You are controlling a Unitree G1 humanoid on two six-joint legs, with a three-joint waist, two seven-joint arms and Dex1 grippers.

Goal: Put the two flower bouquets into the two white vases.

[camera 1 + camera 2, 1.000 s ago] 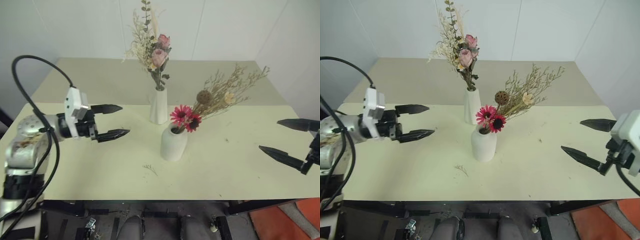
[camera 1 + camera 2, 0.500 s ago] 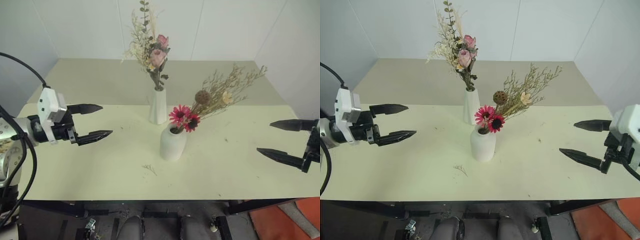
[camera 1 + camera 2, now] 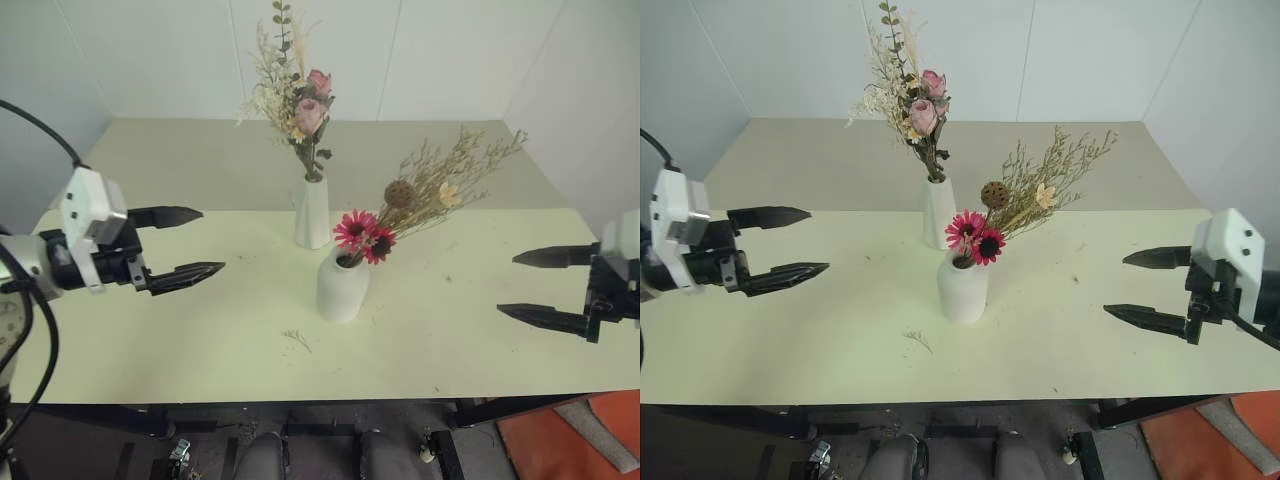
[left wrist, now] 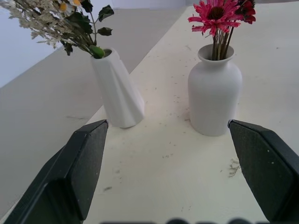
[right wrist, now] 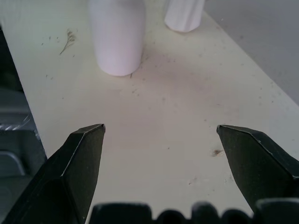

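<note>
A tall slim white vase point(image 3: 312, 213) stands mid-table and holds the bouquet of pale pink roses, cream sprigs and green leaves point(image 3: 296, 100). In front of it a shorter rounded white vase point(image 3: 342, 285) holds the bouquet of magenta daisies, a brown seed head and beige grasses point(image 3: 410, 205), which leans to the right. My left gripper point(image 3: 196, 241) hovers open and empty over the table's left side, pointing at the vases. My right gripper point(image 3: 529, 285) hovers open and empty over the right side. The left wrist view looks at both the tall vase point(image 4: 117, 91) and the round vase point(image 4: 214, 93).
A small dried sprig point(image 3: 297, 338) lies on the pale table point(image 3: 200, 330) in front of the round vase. The table's front edge point(image 3: 320, 396) runs close below both grippers. White walls stand behind the table.
My left gripper has drawn back to the left, away from the vases. My right gripper has come slightly inward and down. Both stay open; the vases and bouquets stand as before.
</note>
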